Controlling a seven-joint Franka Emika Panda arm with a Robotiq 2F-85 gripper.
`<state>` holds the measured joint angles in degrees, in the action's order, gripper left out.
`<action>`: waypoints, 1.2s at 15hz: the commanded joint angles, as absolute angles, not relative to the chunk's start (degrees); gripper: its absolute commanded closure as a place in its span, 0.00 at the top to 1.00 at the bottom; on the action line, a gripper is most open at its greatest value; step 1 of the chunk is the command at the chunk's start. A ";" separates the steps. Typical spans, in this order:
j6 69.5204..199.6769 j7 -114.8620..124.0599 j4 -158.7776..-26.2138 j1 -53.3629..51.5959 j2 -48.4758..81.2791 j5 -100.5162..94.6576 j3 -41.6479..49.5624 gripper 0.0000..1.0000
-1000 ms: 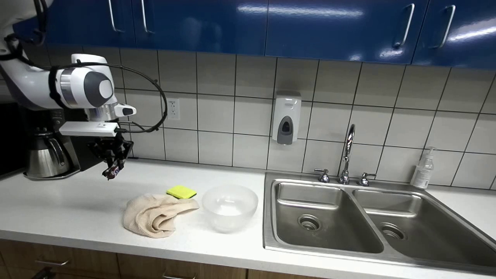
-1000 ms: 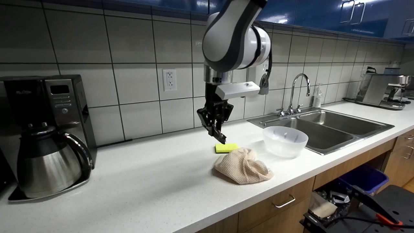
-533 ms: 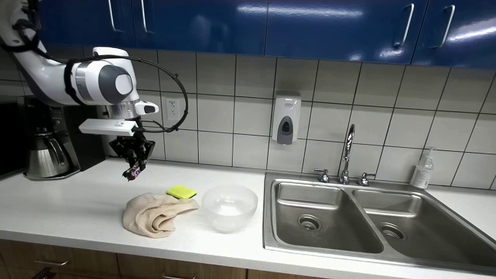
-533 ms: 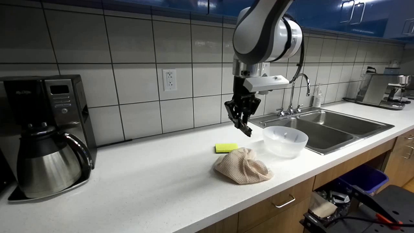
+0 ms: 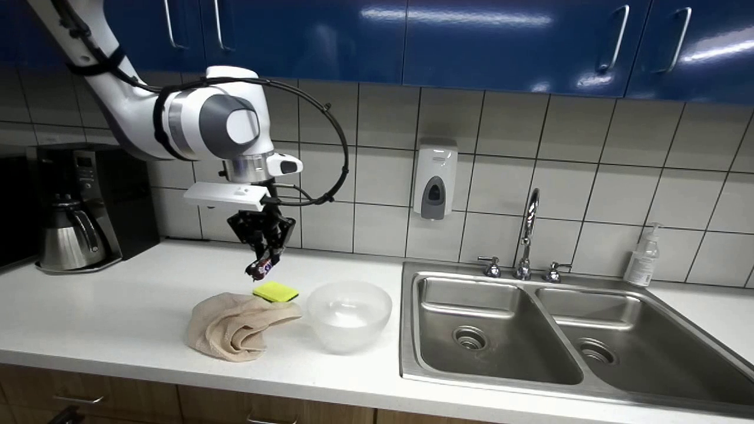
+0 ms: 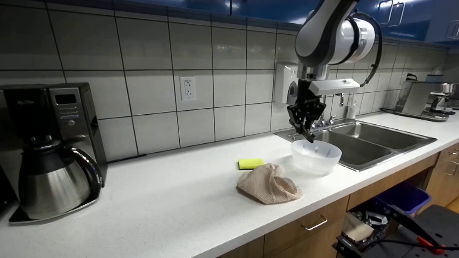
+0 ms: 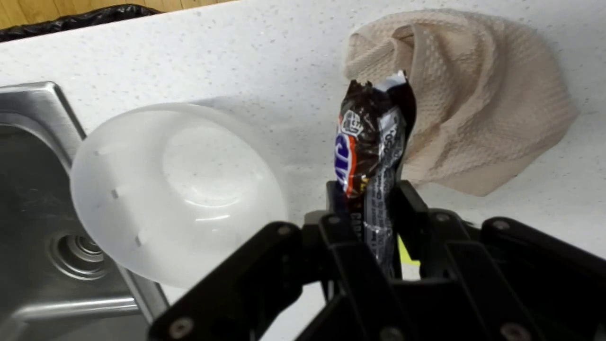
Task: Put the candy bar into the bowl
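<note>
Aloft, candy bar [image 7: 372,147] in gripper [image 7: 370,201].

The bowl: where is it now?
In the wrist view the bowl is at left, with the candy bar to its right; in an exterior view it stands on the counter between the towel and the sink.

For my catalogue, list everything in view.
Wrapped candy bar: 1, brown, gripped
Round translucent bowl: 1, whitish, counter
Crumpled cloth: 1, beige, counter
Rectangular sponge: 1, yellow, counter
Double sink: 1, silver, counter
Curved faucet: 1, silver, sink's back
Pump bottle: 1, clear, by sink
Soap dispenser: 1, white-grey, wall
Coffee maker: 1, black-silver, counter
Boxy appliance: 1, silver, counter
Glossy cabinets: several, blue, overhead
Wooden drawers: several, brown, below
Plastic bin: 1, purple, below
Robot arm: 1, white, overhead
Gripper: 1, black, arm's end
</note>
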<state>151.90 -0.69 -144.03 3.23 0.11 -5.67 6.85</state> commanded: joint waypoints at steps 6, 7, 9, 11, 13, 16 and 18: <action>154.82 -8.89 -139.06 9.64 5.55 -5.26 11.18 0.07; 154.99 -9.38 -137.97 10.04 6.82 -4.84 11.36 0.07; 155.46 -10.25 -135.25 10.85 10.02 -4.24 11.43 0.07; 155.69 -10.56 -132.10 11.58 13.48 -3.69 11.19 0.07; 155.21 -10.94 -128.72 12.41 16.79 -2.59 10.69 0.07; 154.00 -11.57 -123.44 13.59 21.93 -0.87 9.83 0.07; 153.24 -11.72 -120.55 14.26 24.85 -0.25 9.36 0.07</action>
